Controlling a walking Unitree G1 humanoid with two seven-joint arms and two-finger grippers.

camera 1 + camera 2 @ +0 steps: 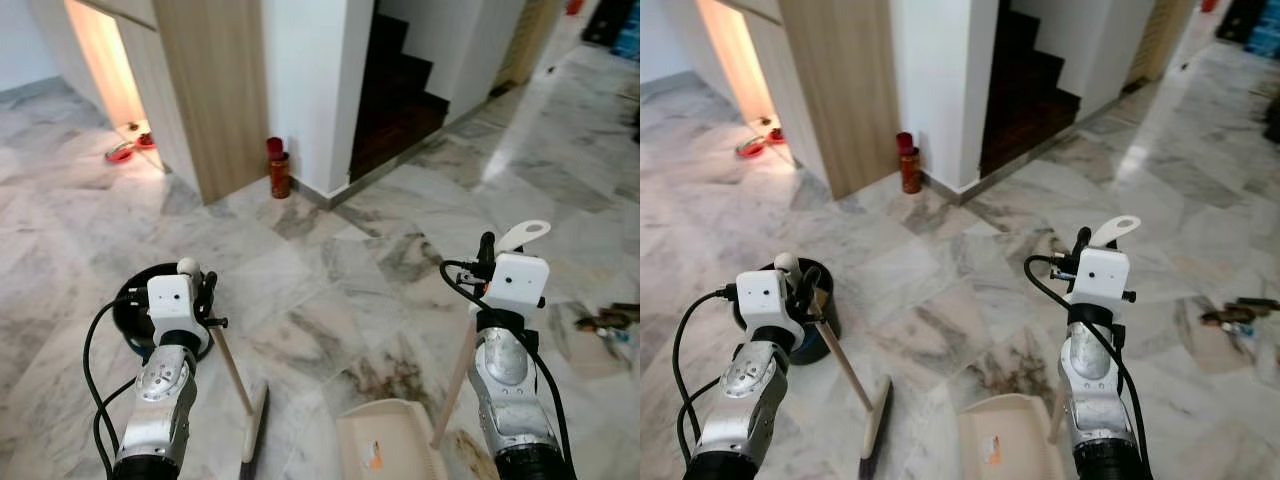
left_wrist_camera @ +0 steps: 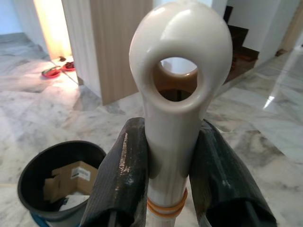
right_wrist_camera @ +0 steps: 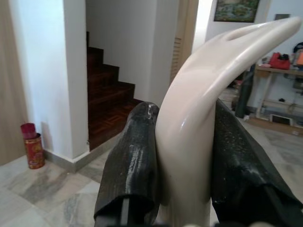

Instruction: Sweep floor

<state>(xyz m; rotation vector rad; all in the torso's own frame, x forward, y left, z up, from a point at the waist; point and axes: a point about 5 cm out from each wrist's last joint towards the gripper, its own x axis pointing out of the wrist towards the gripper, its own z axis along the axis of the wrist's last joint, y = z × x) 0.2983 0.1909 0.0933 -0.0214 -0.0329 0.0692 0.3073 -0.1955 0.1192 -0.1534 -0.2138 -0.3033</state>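
Fingers around broom handle, cardboard-filled bin beyond

text: none legible | cardboard label in bin: too small to read

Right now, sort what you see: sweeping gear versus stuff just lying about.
For the job:
broom, held by left tool
dustpan, held by right tool
bin
scraps on the floor

Lying about:
red can by the wall
red bowls in the doorway
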